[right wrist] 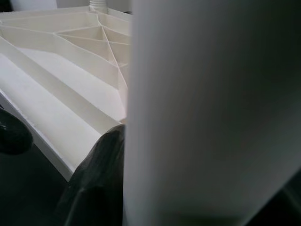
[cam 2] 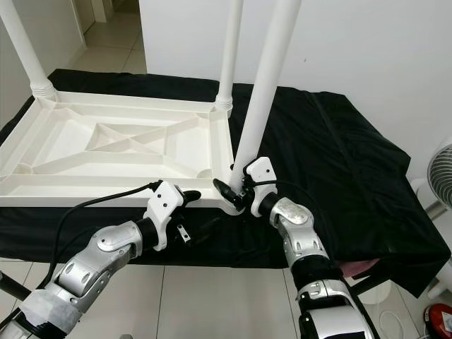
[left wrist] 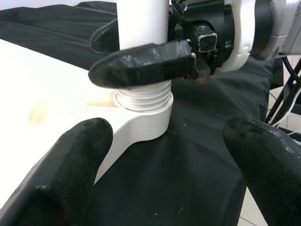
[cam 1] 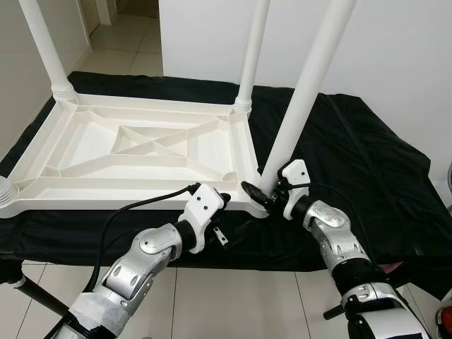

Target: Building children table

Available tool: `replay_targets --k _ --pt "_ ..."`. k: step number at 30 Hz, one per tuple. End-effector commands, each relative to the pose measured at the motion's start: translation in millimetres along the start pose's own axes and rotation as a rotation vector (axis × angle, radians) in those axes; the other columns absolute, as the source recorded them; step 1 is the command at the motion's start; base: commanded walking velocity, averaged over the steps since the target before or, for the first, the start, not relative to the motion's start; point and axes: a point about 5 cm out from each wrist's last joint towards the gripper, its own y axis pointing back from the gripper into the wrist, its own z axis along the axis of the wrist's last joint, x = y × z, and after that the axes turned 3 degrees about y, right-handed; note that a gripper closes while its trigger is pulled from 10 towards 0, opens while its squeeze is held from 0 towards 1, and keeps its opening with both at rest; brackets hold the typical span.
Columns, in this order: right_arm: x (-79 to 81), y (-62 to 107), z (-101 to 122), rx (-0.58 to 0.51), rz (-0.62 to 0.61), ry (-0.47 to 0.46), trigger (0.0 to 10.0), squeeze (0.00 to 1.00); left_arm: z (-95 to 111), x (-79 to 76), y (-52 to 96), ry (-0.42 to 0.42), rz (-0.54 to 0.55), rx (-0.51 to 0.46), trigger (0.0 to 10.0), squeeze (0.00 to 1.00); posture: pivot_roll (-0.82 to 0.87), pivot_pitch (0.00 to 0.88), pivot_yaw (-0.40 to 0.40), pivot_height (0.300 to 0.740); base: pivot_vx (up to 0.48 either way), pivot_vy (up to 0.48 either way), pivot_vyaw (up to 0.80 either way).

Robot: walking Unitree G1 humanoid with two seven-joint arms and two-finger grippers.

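A white plastic table top [cam 1: 106, 192] lies upside down on a black cloth [cam 1: 353, 148]. Two white legs stand in its far corners, the left one [cam 1: 44, 44] and the right one [cam 1: 253, 49]. A third leg [cam 1: 311, 78] leans in the near right corner socket [left wrist: 143, 115], its threads showing. My right gripper [cam 1: 258, 193] is shut on this leg just above the socket; one of its fingers [left wrist: 141, 63] crosses the leg. My left gripper [cam 1: 233, 212] is open, just left of the socket at the table's front edge, with nothing between its fingers [left wrist: 80, 165].
A threaded collar [cam 1: 4, 189] sits at the table top's near left corner. A black cable [cam 1: 134, 208] loops off my left arm. A fan [cam 2: 441, 176] and a red object [cam 2: 439, 319] stand at the right. Tiled floor [cam 1: 233, 296] lies below the front edge.
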Motion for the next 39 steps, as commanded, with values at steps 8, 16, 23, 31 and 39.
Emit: replay_targets --k 8,16,23,31,39 --pt "6.8 5.6 -15.8 0.04 0.038 -0.05 10.0 0.0 -5.0 -5.5 -0.8 -0.015 -0.101 0.026 10.0 0.0 0.0 0.0 -0.087 0.74 0.0 0.0 0.0" --pt "8.3 5.3 -18.1 0.048 -0.075 -0.093 10.0 0.0 -4.0 -5.6 -3.0 -0.02 -0.109 0.022 10.0 0.0 -0.01 0.0 -0.083 0.74 0.0 0.0 0.0" --pt "8.7 7.5 -22.3 0.09 -0.216 -0.083 10.0 0.0 -4.4 -6.1 -3.0 -0.02 -0.113 0.023 10.0 0.0 -0.02 0.0 -0.082 0.74 0.0 0.0 0.0" --pt "13.0 5.9 -22.0 0.113 -0.364 -0.13 10.0 0.0 -4.4 -6.5 -4.2 -0.021 -0.118 0.021 10.0 0.0 -0.02 0.0 -0.08 0.74 0.0 0.0 0.0" --pt "31.5 -0.7 -11.9 0.128 -0.713 -0.175 10.0 0.0 -3.1 -5.0 -5.3 -0.023 -0.117 0.017 10.0 0.0 -0.02 0.0 -0.085 0.74 0.0 0.0 0.0"
